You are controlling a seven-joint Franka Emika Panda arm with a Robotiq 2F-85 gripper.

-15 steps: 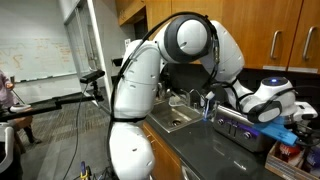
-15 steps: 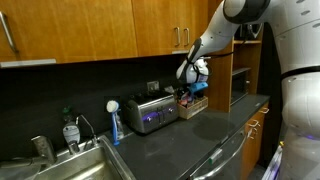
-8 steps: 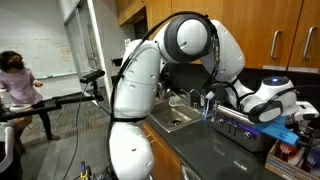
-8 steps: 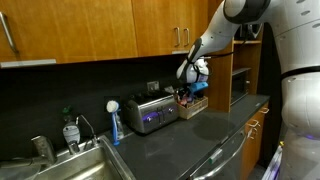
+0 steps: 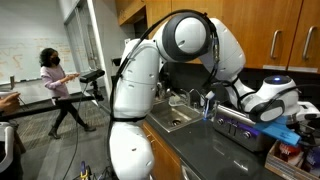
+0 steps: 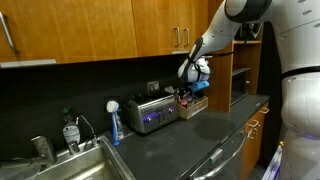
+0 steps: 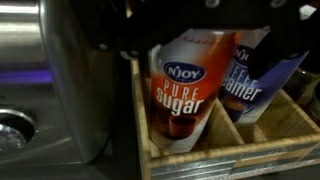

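Gripper (image 7: pixel 208 42) hangs spread wide over the red-and-white N'Joy sugar canister (image 7: pixel 185 100) in the wooden caddy (image 7: pixel 200 162). If it comes down crooked, it'd probably knock the blue creamer canister (image 7: pixel 255 90) beside it.

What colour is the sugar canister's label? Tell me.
Sugar canister: red, white lettering; clearest in wrist view.

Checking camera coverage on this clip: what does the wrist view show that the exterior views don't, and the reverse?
Only the wrist view: readable labels, a N'Joy pure sugar canister and a creamer canister, standing in neighbouring compartments of the wooden organizer. Only the exterior views: the white arm, the sink, a dish brush, a person in the background. Shared: the toaster beside the organizer.
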